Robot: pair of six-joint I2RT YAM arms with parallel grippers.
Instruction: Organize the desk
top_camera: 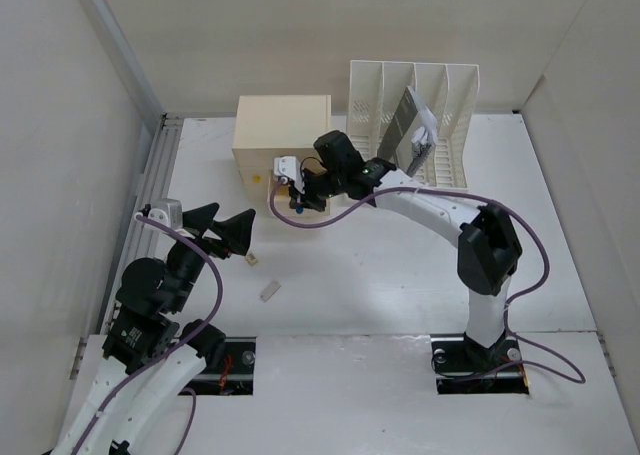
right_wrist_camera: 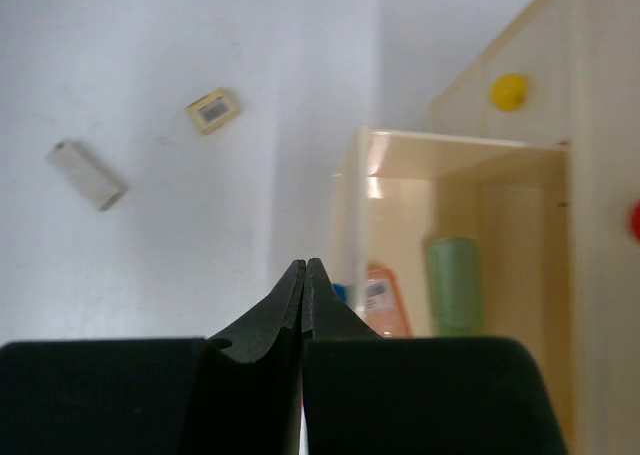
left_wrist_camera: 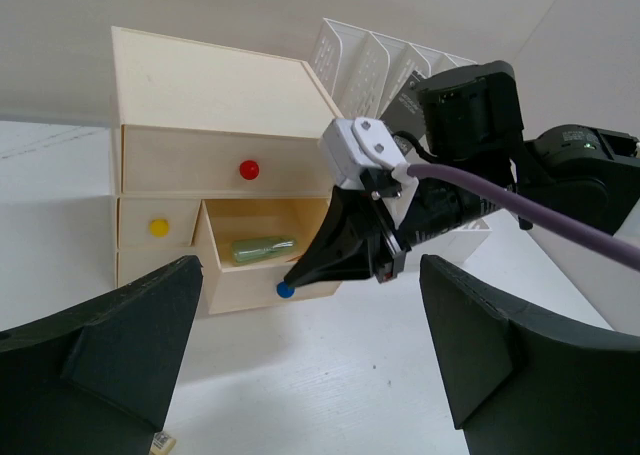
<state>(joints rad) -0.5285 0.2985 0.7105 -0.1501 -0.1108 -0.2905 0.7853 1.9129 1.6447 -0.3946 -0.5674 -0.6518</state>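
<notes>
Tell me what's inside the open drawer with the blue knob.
A green item and an orange labelled item lie inside. The shut right pincer and the drawer front hide the rest.

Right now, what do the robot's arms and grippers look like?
The left arm and right arm have white links, black joints and a purple cable each. The left gripper and right gripper have matte black wedge-shaped fingers and white camera blocks.

You have the white desk (top_camera: 380, 275) filling the middle of the top view. On it stand a cream drawer box (top_camera: 283, 125) at upper centre and a white file rack (top_camera: 460, 95) at upper right. Two small pieces lie left of centre: a tan tag (top_camera: 253, 259) and a white block (top_camera: 268, 290).
</notes>
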